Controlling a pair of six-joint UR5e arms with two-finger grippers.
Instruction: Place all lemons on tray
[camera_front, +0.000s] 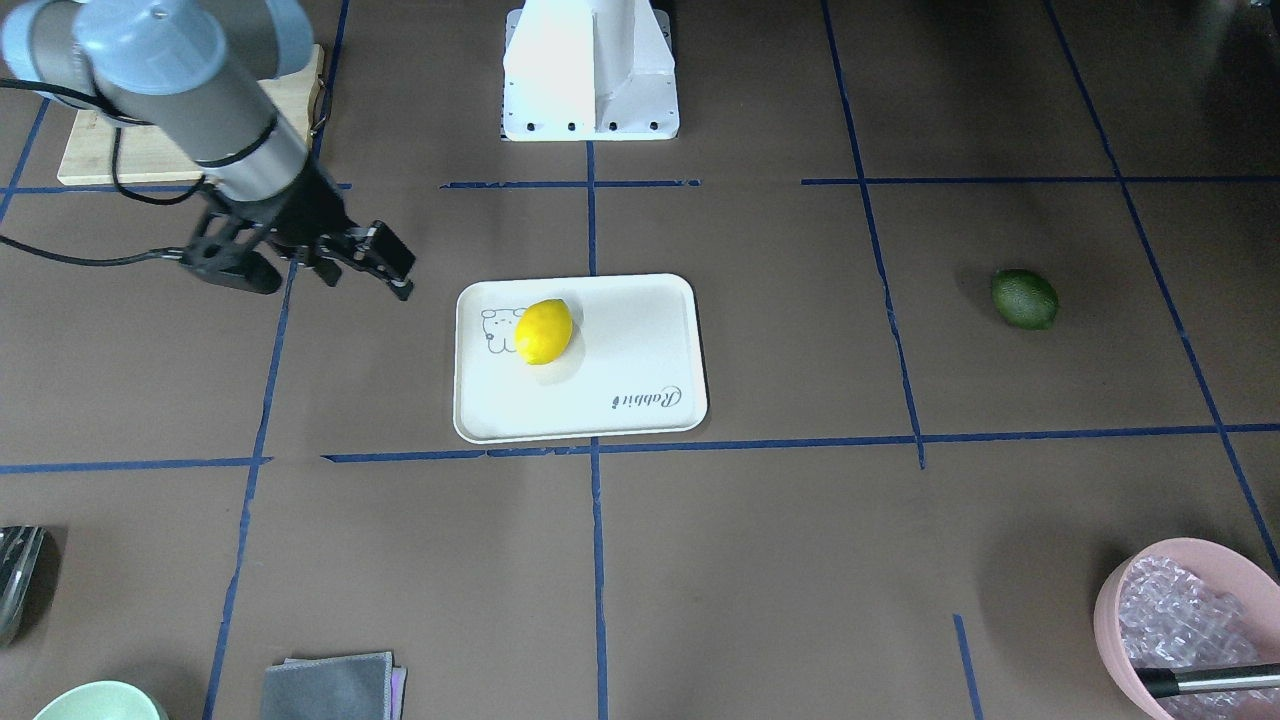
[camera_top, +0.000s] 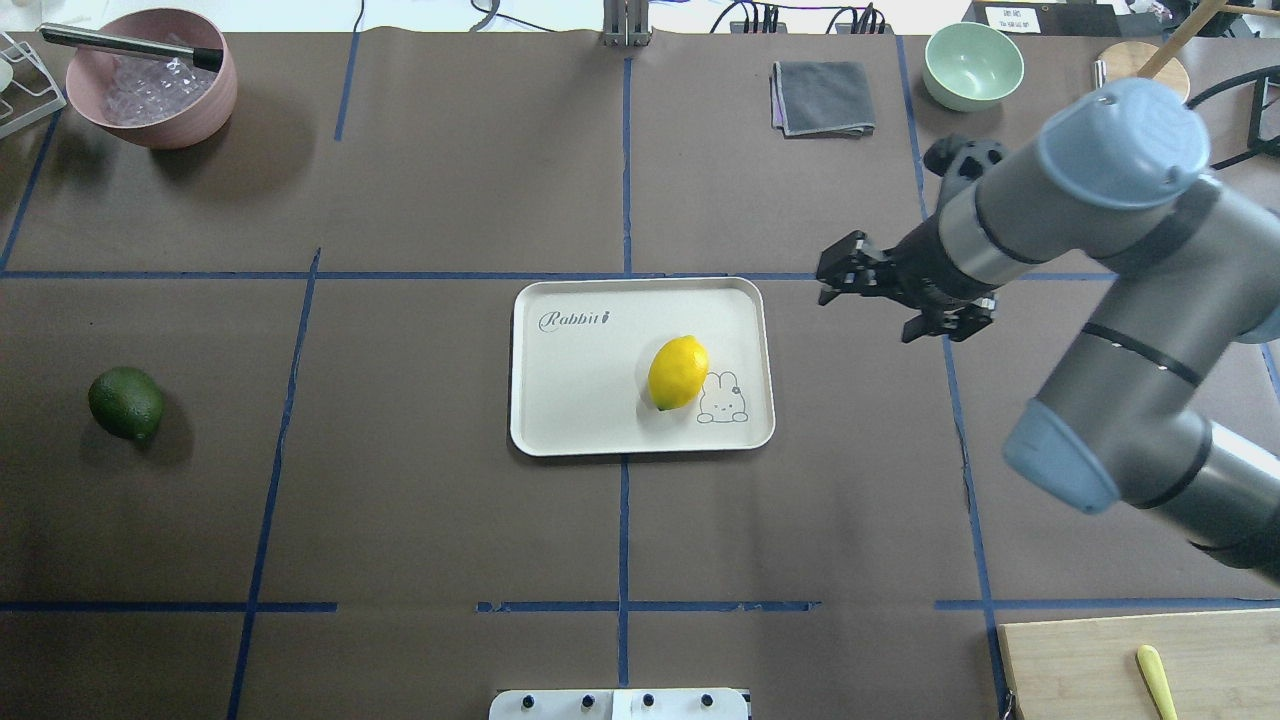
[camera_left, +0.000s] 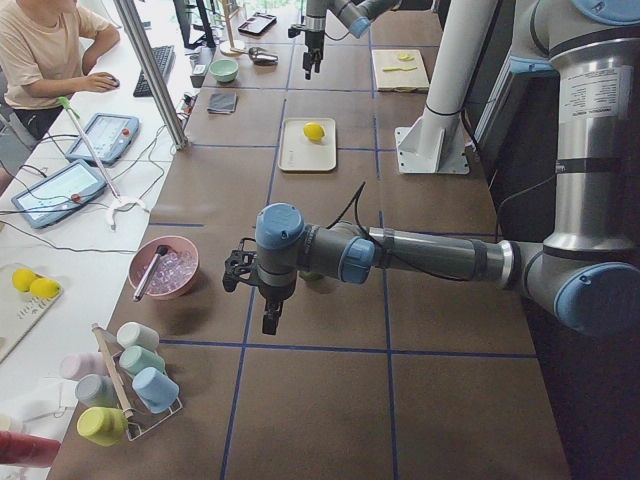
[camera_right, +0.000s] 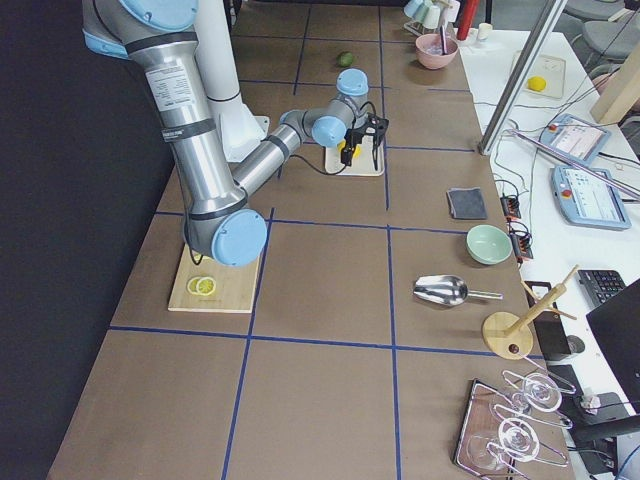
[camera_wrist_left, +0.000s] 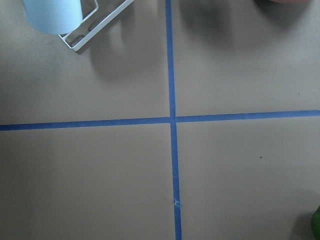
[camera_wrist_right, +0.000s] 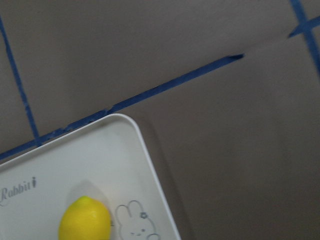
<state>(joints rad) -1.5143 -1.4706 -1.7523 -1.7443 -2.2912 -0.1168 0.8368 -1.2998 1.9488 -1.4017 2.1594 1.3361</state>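
Observation:
The yellow lemon (camera_front: 544, 331) lies on the cream-white tray (camera_front: 620, 400), next to its rabbit drawing; it also shows in the overhead view (camera_top: 678, 372) and the right wrist view (camera_wrist_right: 85, 220). The dark green lemon (camera_top: 126, 403) lies on the brown table far to the tray's left; it also shows in the front view (camera_front: 1024, 299). My right gripper (camera_top: 828, 275) is open and empty, above the table just off the tray's far right corner. My left gripper (camera_left: 268, 320) shows only in the exterior left view, hovering near the green lemon; it is open.
A pink bowl (camera_top: 150, 75) with clear ice cubes and a metal tool stands at the far left. A grey cloth (camera_top: 822, 97) and a green bowl (camera_top: 973, 65) are at the far right. A bamboo cutting board (camera_top: 1100, 660) with a lemon slice (camera_top: 1152, 680) is near right.

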